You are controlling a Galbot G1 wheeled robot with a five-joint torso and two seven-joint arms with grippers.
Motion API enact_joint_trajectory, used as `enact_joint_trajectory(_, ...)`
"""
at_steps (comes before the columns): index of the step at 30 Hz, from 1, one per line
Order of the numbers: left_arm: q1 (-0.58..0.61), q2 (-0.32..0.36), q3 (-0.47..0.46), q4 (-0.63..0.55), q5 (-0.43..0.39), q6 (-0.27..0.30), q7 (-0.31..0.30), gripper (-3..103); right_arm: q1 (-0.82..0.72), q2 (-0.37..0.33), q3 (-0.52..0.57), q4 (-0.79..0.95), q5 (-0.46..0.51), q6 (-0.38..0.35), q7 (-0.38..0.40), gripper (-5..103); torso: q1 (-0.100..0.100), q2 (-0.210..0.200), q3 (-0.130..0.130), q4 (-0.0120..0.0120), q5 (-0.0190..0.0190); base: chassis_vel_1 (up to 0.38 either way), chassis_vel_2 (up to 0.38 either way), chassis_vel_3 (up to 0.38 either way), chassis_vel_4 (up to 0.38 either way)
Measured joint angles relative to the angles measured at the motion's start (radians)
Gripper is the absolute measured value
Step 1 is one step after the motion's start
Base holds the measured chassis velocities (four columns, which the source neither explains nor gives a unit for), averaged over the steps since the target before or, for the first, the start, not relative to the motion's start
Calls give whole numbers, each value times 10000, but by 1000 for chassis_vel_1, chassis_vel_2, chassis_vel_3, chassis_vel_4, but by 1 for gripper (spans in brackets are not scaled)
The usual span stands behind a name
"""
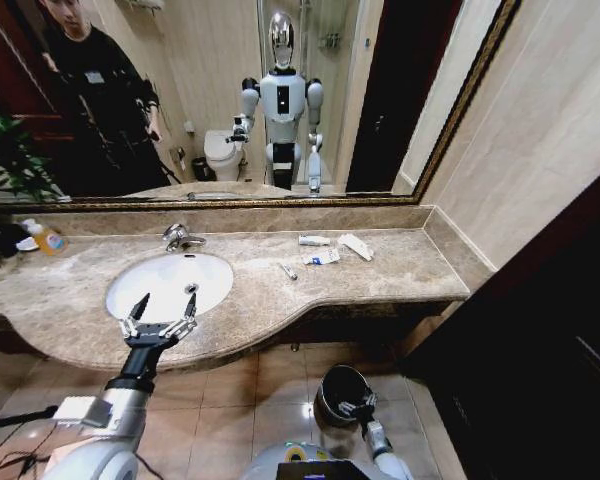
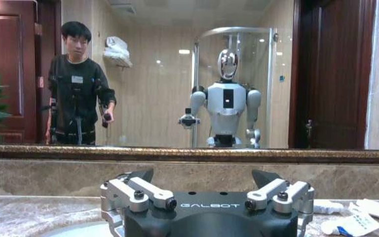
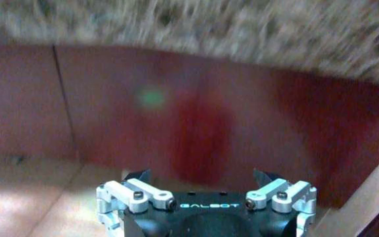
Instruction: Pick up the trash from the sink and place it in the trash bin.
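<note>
Left gripper [image 1: 163,312] released, fingers spread wide, raised over the near edge of the desk [image 1: 400,270], just in front of the sink [image 1: 170,283]. Same gripper [image 2: 203,183] seen in left wrist view with jaws apart, nothing between them, facing the mirror [image 2: 176,74] and the backsplash.

Sink: white oval basin set in the left part of the marble desk, chrome tap [image 1: 177,236] at its far rim. Basin interior appears bare white apart from the drain spot.

Trash lying on the desk right of the sink, not in the basin: white tube [image 1: 314,240] far, flat white sachet [image 1: 356,246] to its right, white-blue tube [image 1: 322,258] nearer, thin pale stick [image 1: 289,271] nearest the basin. All well apart from the left gripper. Three of the white items [image 2: 357,222] visible at the edge of the left wrist view.

Trash bin [image 1: 342,394]: dark, round, shiny rim, on the tiled floor below the desk, right of centre.

Right gripper [image 1: 360,408] low, at the near rim of the bin. In right wrist view, right gripper [image 3: 203,183] released, jaws apart and empty, facing the reddish cabinet front under the desk.

Orange-yellow bottle [image 1: 46,237] at far left of the desk, beside a plant [image 1: 5,160].
</note>
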Motion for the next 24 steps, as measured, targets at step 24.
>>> enact_joint_trajectory(24, 0, 0, 0, 0, 0, 0, 0, 100, -1831, -732, -592, 8417, 816, -2809, 739, 100, 0, 0, 0, 0, -1, 0, 0, 0, 0)
